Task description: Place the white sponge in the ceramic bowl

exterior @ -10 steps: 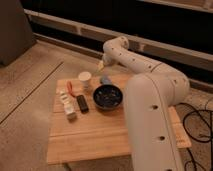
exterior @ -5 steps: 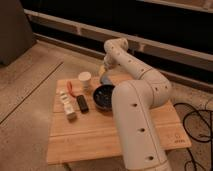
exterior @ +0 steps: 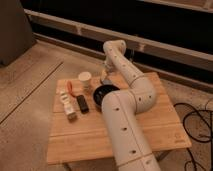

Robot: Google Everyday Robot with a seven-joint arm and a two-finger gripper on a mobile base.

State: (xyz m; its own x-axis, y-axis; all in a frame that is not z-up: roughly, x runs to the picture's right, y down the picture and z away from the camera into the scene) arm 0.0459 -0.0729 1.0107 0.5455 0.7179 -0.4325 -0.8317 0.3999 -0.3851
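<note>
The dark, glossy ceramic bowl [exterior: 101,93] sits near the middle of the wooden table, and my arm hides its right side. My gripper [exterior: 104,76] hangs open, pointing down just behind the bowl's far rim and to the right of the cream cup. A small pale piece [exterior: 103,82] lies right under the fingertips. It looks like the white sponge, but I cannot tell whether the gripper touches it. Nothing shows inside the bowl.
A cream paper cup [exterior: 85,79] stands left of the gripper. Further left lie an orange item [exterior: 70,88], a white packet [exterior: 64,98], a tan piece [exterior: 71,114] and a black bar [exterior: 82,104]. My arm crosses the table [exterior: 75,142] from the front. Cables [exterior: 197,120] lie on the floor at right.
The near part of my arm has swung left across the table and now covers more of the bowl. The gripper has stayed behind the bowl, perhaps slightly lower.
</note>
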